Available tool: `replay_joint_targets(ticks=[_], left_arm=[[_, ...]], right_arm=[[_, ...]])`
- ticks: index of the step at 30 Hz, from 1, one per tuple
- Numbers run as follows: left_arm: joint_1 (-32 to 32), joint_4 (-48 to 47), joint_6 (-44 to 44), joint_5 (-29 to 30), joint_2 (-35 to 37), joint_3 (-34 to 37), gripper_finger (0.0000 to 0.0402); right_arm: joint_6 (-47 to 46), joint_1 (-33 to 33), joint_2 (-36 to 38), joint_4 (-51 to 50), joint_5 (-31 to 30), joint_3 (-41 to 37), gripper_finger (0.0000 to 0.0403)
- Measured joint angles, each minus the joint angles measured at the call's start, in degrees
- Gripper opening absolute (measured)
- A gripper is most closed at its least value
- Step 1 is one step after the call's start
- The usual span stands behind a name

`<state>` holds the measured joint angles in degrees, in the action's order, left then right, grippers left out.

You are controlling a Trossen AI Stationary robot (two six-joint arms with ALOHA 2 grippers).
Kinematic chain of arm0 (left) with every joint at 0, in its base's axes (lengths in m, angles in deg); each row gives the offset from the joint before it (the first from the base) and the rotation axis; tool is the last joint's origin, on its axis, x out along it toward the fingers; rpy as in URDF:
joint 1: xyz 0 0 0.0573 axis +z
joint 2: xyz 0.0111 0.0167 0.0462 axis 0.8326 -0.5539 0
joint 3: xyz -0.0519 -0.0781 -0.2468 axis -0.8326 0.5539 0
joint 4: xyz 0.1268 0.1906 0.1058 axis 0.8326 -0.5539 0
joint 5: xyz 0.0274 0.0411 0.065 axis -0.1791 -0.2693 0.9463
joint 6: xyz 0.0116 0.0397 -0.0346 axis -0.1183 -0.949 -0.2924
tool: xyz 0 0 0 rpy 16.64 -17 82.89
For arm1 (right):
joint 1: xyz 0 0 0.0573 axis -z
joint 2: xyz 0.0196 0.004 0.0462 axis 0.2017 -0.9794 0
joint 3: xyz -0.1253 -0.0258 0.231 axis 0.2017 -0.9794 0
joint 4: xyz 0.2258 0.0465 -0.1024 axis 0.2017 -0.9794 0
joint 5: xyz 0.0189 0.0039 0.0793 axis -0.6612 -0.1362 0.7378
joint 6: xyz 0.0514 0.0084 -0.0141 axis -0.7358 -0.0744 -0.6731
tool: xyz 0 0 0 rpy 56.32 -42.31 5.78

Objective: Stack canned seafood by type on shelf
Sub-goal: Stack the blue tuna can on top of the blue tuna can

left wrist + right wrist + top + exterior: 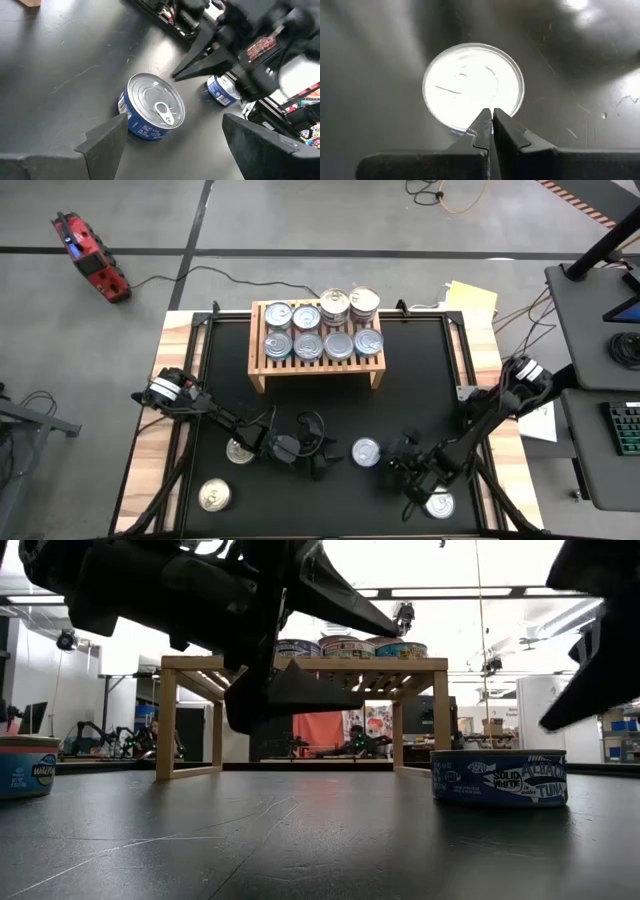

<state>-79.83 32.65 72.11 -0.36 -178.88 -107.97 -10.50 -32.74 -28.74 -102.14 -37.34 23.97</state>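
Bright ceiling strips [470,592] behind silhouetted arms, blown-out glare on the can lid [472,85], soft foreground blur.

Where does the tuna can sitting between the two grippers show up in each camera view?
High view: the tuna can is low in the picture, just right of centre, beside the right gripper.
Low view: at the right, blue label.
Left wrist view: centre, pull-tab up.
Right wrist view: likely the bright lid.
Shared landmark: the right gripper's shut tip pointing at it.
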Motion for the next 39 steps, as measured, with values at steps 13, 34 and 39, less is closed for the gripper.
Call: replay_joint_targets(ticks=[13, 34, 39], left_arm=[[-0.09, 0.18, 0.10, 0.07, 0.00, -0.02, 0.0309], [-0.63, -0.42, 1.37, 1.64, 0.00, 0.00, 0.0309], [-0.63, -0.57, 1.24, 1.72, 0.00, 0.00, 0.0309]], right_arm=[[5.33, 0.00, -5.68, 6.43, -3.62, -0.23, 0.0009], [-0.86, -2.75, -9.87, 7.32, -10.69, -0.38, 0.0009], [2.73, -2.71, -8.18, 6.90, -10.90, 0.24, 0.0009]])
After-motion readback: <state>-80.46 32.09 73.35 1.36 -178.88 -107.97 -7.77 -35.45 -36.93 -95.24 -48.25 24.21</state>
